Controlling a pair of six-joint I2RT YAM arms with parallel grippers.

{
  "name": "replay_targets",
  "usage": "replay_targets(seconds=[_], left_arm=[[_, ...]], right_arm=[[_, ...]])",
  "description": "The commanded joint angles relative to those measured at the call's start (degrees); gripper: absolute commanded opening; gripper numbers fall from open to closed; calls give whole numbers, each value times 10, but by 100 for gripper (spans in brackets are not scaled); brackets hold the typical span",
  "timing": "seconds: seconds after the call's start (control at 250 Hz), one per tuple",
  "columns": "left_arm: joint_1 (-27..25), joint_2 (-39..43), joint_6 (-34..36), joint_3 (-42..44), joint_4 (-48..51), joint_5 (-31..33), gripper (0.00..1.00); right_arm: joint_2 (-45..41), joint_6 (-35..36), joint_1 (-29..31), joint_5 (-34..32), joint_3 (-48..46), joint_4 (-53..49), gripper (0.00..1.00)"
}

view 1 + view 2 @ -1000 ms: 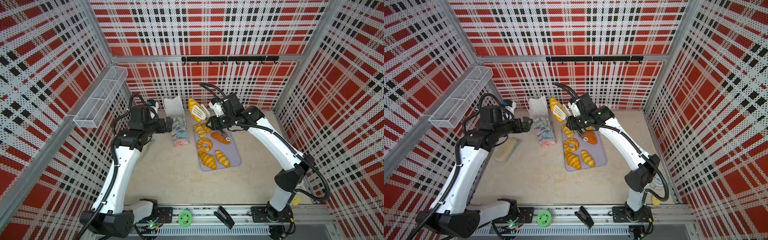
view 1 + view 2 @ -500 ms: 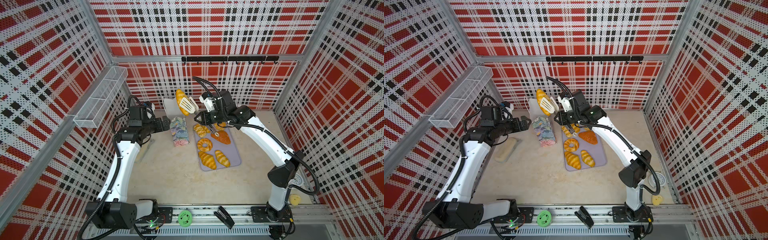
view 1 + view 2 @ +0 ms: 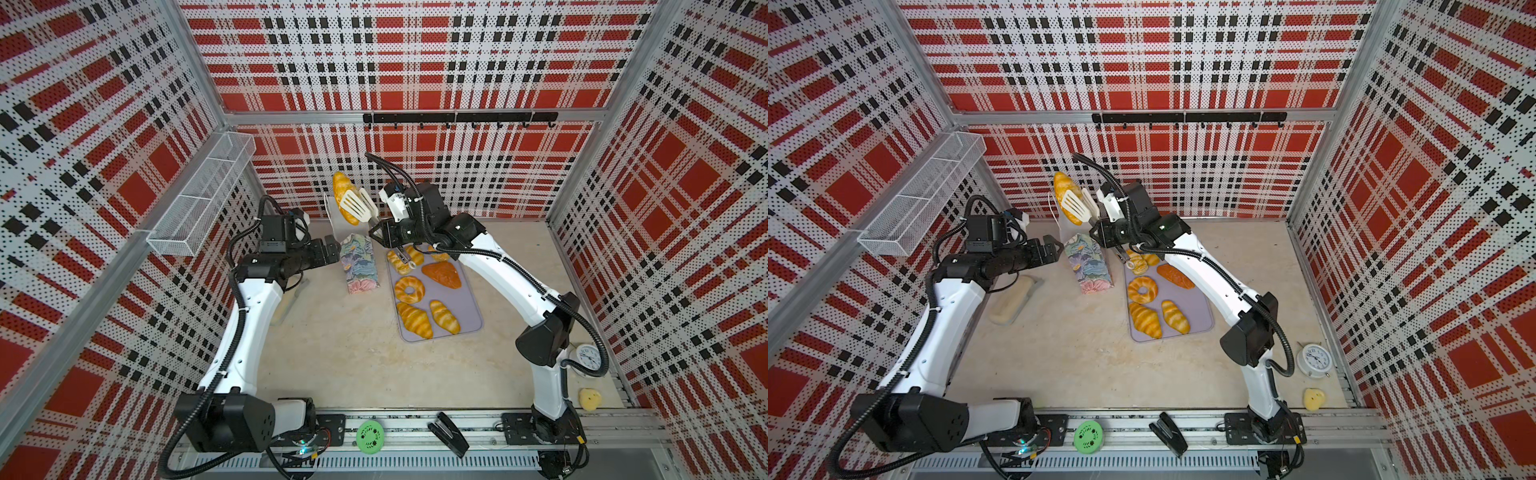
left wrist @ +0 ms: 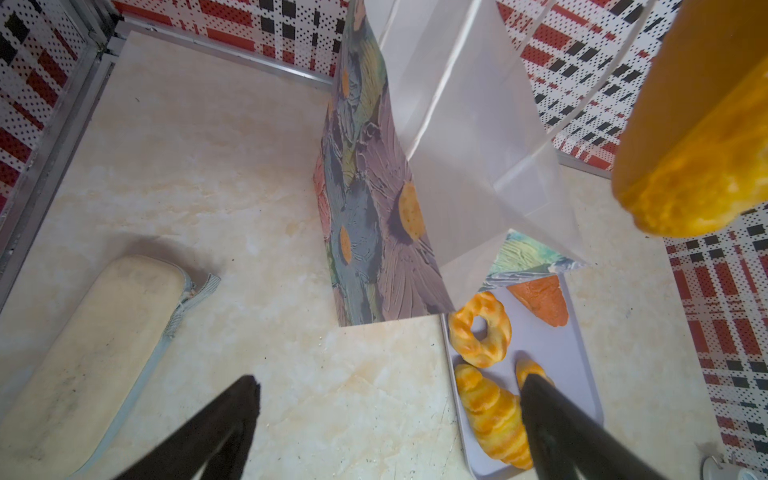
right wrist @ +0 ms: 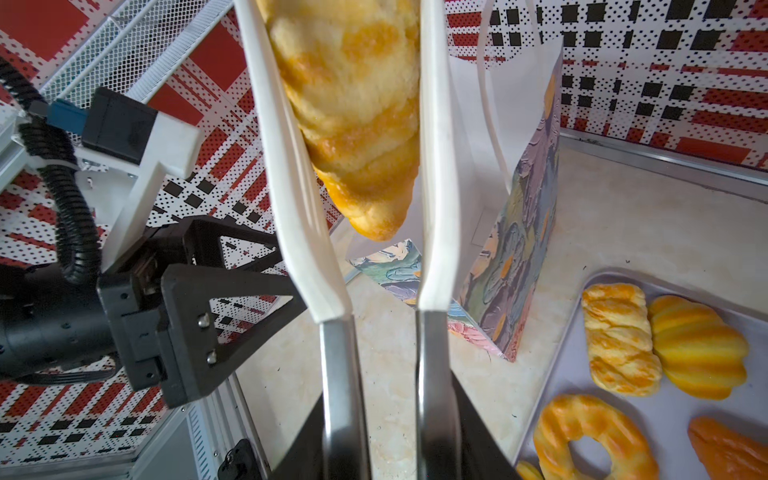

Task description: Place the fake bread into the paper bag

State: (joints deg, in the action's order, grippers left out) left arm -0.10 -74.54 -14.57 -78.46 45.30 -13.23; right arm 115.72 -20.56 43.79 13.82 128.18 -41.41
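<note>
We are starting with the grey tray [image 3: 467,305] at the 3 o'clock side of the paper bag [image 3: 360,266]. The other bread [image 3: 409,289] is lying on it, and the bag is standing upright with its white mouth open. Our right gripper [image 5: 390,436] is squeezing the tongs [image 3: 354,204], which are clamping a croissant [image 3: 341,189] above that mouth. Its long axis is running from 11 to 5 o'clock, with the lower tip aiming inward. Our left gripper [image 4: 390,384] is hovering, spread wide and empty, at the bag's 9 o'clock, nearer the bag wall than the right. We are finding no readable brand or writing.
</note>
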Motion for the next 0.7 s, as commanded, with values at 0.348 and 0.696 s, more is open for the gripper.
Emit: replay_targets(seconds=[0.348, 0.696], left_arm=[[4, -6, -14, 11, -20, -36, 99], [-20, -17, -14, 4, -34, -55, 99]], right_arm=[[74, 34, 4, -74, 107, -10, 37], [85, 66, 6, -126, 130, -64, 40]])
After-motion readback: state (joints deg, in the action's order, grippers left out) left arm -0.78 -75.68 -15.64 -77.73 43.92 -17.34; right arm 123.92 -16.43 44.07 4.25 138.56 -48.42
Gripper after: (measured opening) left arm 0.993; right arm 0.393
